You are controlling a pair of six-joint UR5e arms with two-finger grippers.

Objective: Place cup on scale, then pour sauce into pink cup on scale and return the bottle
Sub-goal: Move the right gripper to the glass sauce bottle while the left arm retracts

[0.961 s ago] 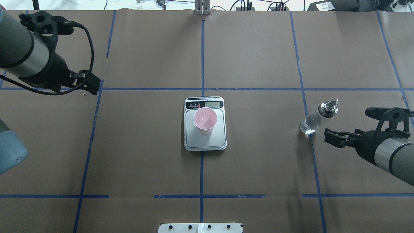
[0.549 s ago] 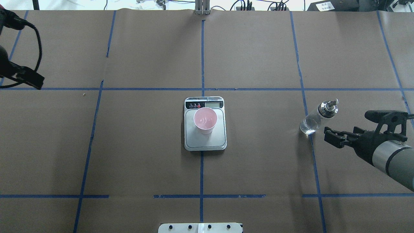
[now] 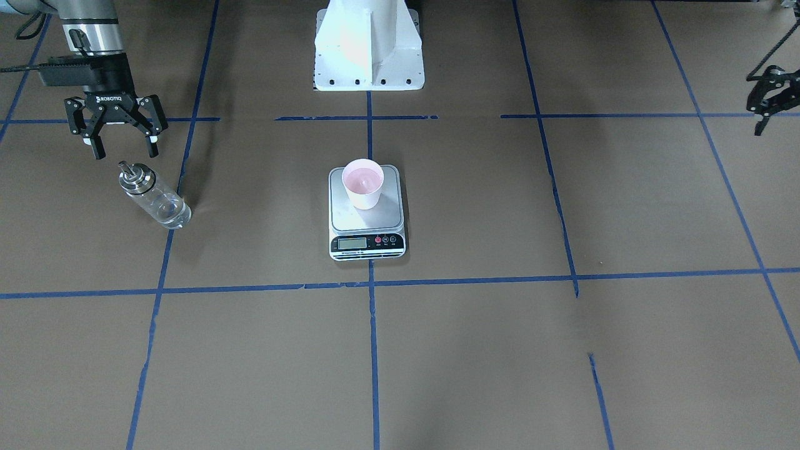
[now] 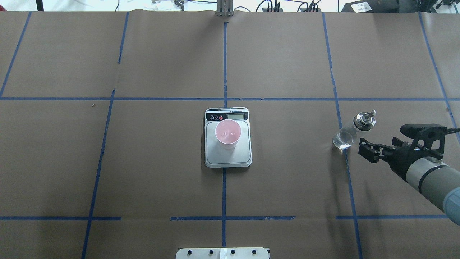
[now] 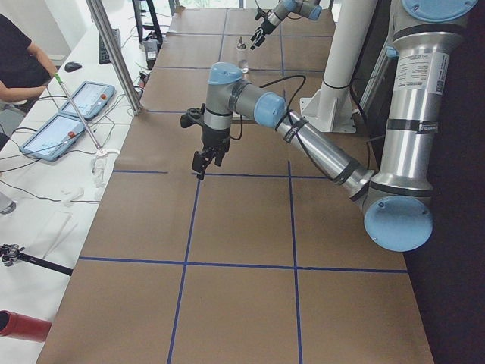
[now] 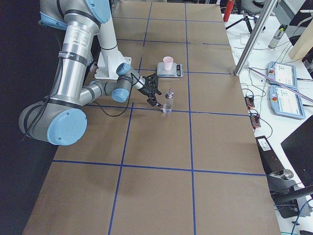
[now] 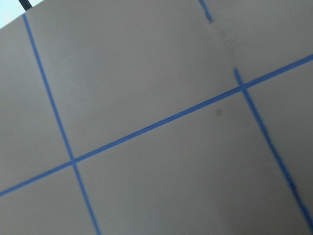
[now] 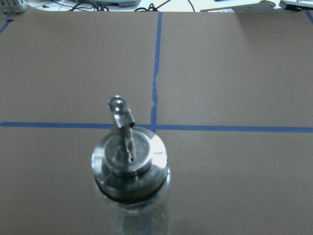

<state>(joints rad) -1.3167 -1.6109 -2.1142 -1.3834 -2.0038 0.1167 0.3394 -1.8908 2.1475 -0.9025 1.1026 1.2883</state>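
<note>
Even bright overhead light; soft faint shadows on counter (image 4: 287, 180). Glare on bottle (image 8: 131, 166) metal collar. Left wrist view slightly soft. Overhead view's far edge overexposed.

Table's covered in brown paper (image 4: 161, 162) with blue tape lines (image 4: 224, 54) making a big grid. Tiny pale speck (image 4: 93, 105) sits on the paper near one line. A bunch of cables (image 4: 273, 5) runs along the far edge. Off to the side there's a white bench (image 5: 45, 197) with two blue-edged tablets (image 5: 89, 98), a mouse (image 5: 73, 67), a slanted metal pole (image 5: 114, 53), a red cylinder (image 5: 23, 326), and someone in a black shirt (image 5: 19, 61).
</note>
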